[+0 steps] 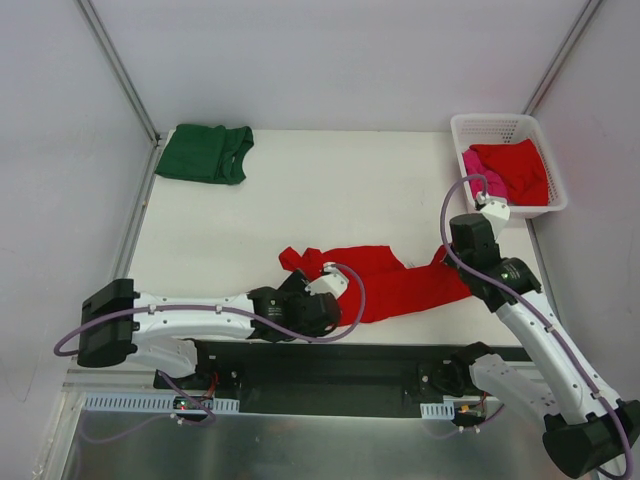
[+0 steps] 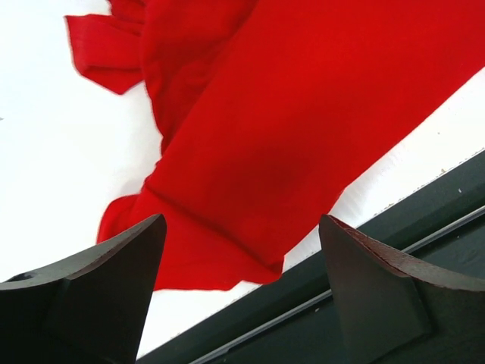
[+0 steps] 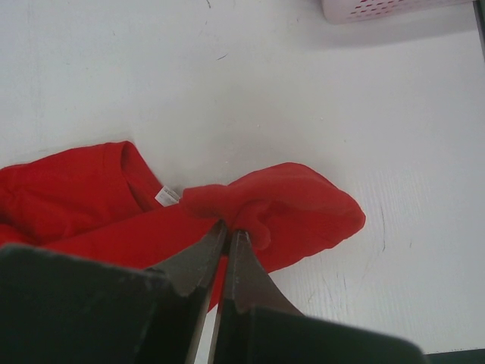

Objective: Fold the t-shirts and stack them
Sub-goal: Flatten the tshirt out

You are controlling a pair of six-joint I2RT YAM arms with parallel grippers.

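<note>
From above, the red t-shirt (image 1: pixel 400 285) lies spread in a crumpled band along the near edge of the worktop (image 1: pixel 330 190), from the middle toward the right. The left gripper (image 1: pixel 303 283) sits at its left end, over a bunched sleeve. The right gripper (image 1: pixel 449 260) meets its right end. A green t-shirt (image 1: pixel 205 153) lies folded in the far left corner. A white lattice basket (image 1: pixel 505 124) stands at the far right corner, with a pink t-shirt (image 1: pixel 474 164) and a second red t-shirt (image 1: pixel 518 170) heaped inside.

In the left wrist view, the left gripper (image 2: pixel 242 262) is released. Its two dark fingers (image 2: pixel 114 280) stand wide apart, with red cloth showing between them but nothing pinched. The red t-shirt (image 2: pixel 288 129) runs up and away across the white surface, and its hem lies just beside the dark rail (image 2: pixel 424 220) at the near edge.

In the right wrist view, the right gripper (image 3: pixel 227 227) is clenched on a rolled fold of the red t-shirt (image 3: pixel 295 205), its fingers pressed together on the cloth. A small white label (image 3: pixel 165 196) shows at the collar, to the left of the grip. A corner of the basket (image 3: pixel 379 7) shows at the top edge.
</note>
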